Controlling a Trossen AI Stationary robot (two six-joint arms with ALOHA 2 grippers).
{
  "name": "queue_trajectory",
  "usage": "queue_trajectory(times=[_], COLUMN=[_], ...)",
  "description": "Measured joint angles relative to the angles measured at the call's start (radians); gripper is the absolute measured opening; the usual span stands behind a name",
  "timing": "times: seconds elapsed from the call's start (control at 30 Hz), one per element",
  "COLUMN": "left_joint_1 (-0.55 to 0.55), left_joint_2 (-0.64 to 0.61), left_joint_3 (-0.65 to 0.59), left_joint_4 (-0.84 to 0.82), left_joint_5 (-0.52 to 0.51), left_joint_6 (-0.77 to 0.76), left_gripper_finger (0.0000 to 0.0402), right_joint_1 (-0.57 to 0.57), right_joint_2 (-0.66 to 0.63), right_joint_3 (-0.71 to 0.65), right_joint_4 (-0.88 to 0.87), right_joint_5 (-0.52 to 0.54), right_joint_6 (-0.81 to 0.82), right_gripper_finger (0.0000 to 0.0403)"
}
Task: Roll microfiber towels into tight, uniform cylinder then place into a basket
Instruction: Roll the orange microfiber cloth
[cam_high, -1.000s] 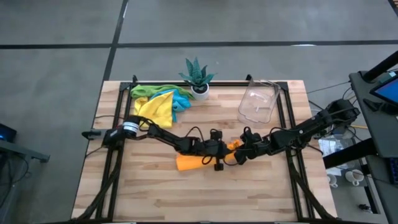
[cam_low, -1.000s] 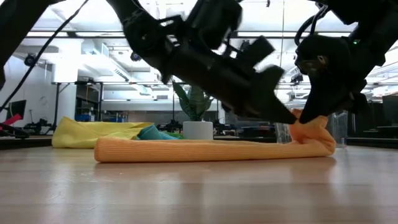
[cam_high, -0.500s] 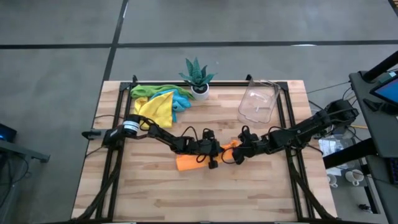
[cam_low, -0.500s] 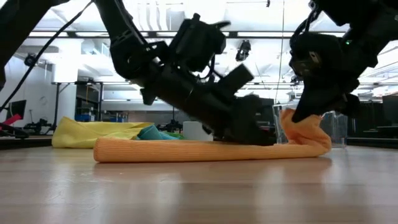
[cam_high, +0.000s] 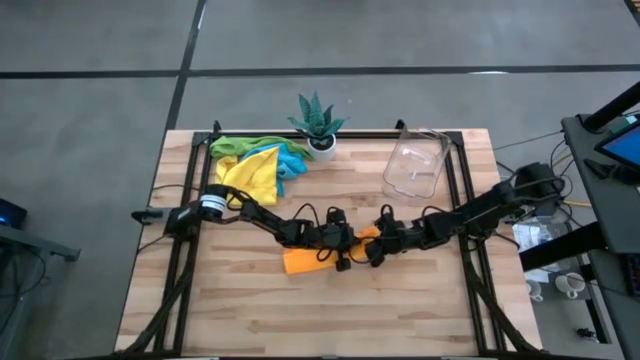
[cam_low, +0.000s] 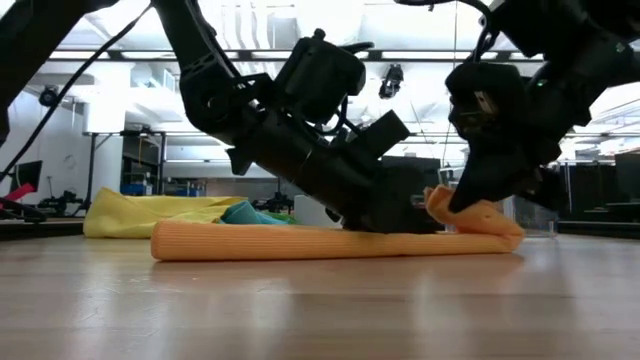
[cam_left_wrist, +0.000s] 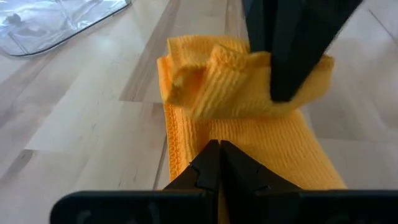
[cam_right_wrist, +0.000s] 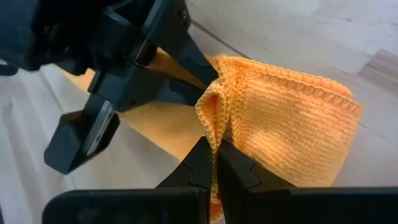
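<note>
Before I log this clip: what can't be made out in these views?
- High view: where the left gripper meets the orange towel; both arms cover that spot.
- Low view: the clear basket, almost wholly behind the right gripper.
- High view: how many cloths make up the towel pile; they overlap.

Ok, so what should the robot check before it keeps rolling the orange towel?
1. Right claw shut on the orange towel's folded end: ok.
2. Left claw shut, tips down on the towel strip: ok.
3. Towel rolled into a tight cylinder: not ok, only one end is folded over.
4. Basket ready: cannot tell, it seems to lie tipped near the table's back edge.
5. Other towels out of the way: ok, piled by the plant.
</note>
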Motion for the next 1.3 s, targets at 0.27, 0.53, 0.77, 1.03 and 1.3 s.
queue_trajectory(times=[0.27, 0.53, 0.77, 1.03, 1.3], left_joint_1=[0.000, 0.002, 0.003, 0.006, 0.008], left_joint_2=[0.000, 0.000, -0.034, -0.062, -0.091], left_joint_3=[0.000, 0.004, 0.002, -0.004, -0.004], left_joint_4=[-0.004, -0.023, -0.078, -0.112, -0.130], left_joint_5=[0.000, 0.000, -0.005, -0.031, -0.038], left_joint_6=[0.002, 0.027, 0.051, 0.054, 0.068], left_gripper_finger=[0.0000, 0.0000, 0.0000, 0.0000, 0.0000], right_joint_1=[-0.017, -0.019, -0.018, -0.018, -0.017], right_joint_2=[0.057, 0.050, 0.020, 0.019, 0.022], right_joint_3=[0.000, 0.000, 0.000, 0.000, 0.000], right_joint_4=[0.036, 0.045, 0.063, 0.098, 0.107], right_joint_5=[0.004, 0.013, 0.019, 0.024, 0.012], right_joint_6=[0.063, 0.023, -0.027, -0.091, -0.118], right_gripper_finger=[0.0017, 0.0052, 0.0147, 0.0214, 0.0215])
